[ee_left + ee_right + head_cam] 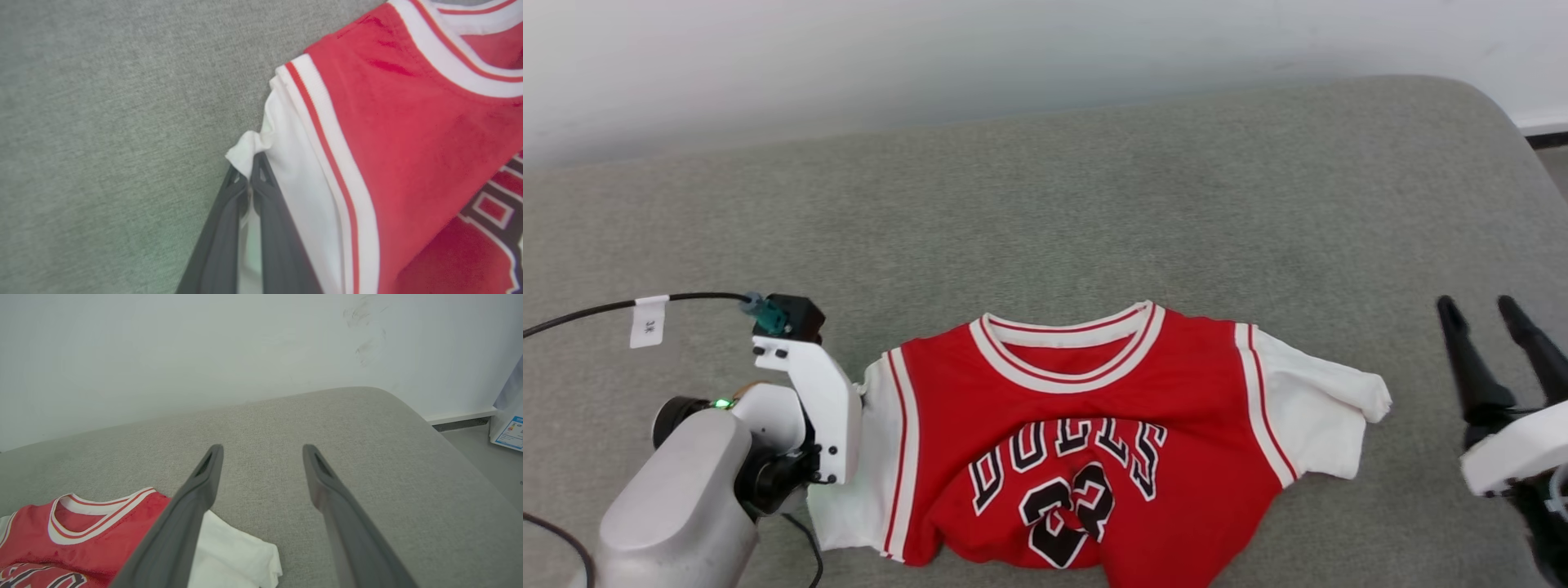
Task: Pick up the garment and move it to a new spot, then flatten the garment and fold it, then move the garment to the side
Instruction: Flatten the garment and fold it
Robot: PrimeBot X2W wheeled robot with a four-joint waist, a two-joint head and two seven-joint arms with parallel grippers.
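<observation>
The red jersey-style shirt with white short sleeves and black lettering (1111, 408) lies face up, hem rumpled, on the near part of the grey woven-fabric cushion (1045, 204). The left gripper (250, 173) has its dark fingers pinched on the very tip of one white sleeve (282, 163). So thin a bite could slip under a hard pull, or drag the sleeve alone and bunch the body. The right gripper (1476, 310) hovers with fingers apart, beside the other sleeve (1331, 408). Bare cushion runs wide toward the white wall (931, 49), and its rounded right edge drops to the floor (486, 453).
</observation>
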